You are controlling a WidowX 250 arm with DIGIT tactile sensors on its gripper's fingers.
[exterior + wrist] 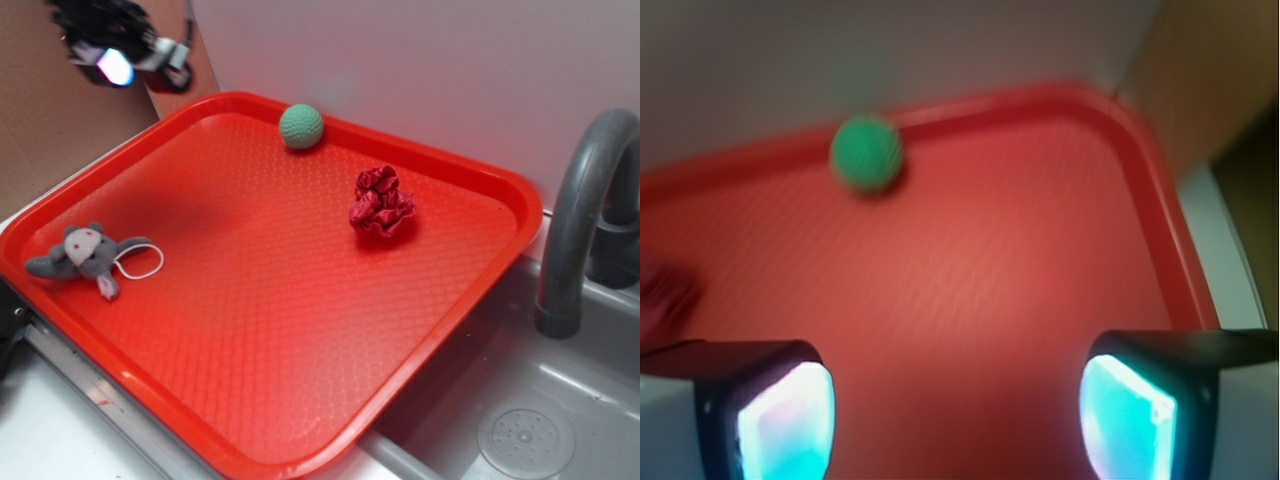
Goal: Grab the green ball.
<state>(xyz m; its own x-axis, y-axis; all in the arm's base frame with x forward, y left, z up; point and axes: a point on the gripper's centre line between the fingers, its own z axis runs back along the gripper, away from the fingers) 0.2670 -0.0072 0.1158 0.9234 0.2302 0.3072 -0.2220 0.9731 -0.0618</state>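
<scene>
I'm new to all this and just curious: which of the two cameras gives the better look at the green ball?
The exterior view: the green ball is sharp there, knit texture visible, resting by the tray's far rim. The wrist view also shows the whole ball at the rim, but blurred, beyond the open gripper.

object: green ball (301, 126) (867, 153)
look: small, round, pale mint-green, matte knitted-looking surface
state: lying free, nothing touching it from above
place: on the tray floor, right against the far rim

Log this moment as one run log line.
phase: approach | hand: open, empty, raised over tray corner | green ball: untouched by far rim of red tray | scrunchie, plush mouse: apart
</scene>
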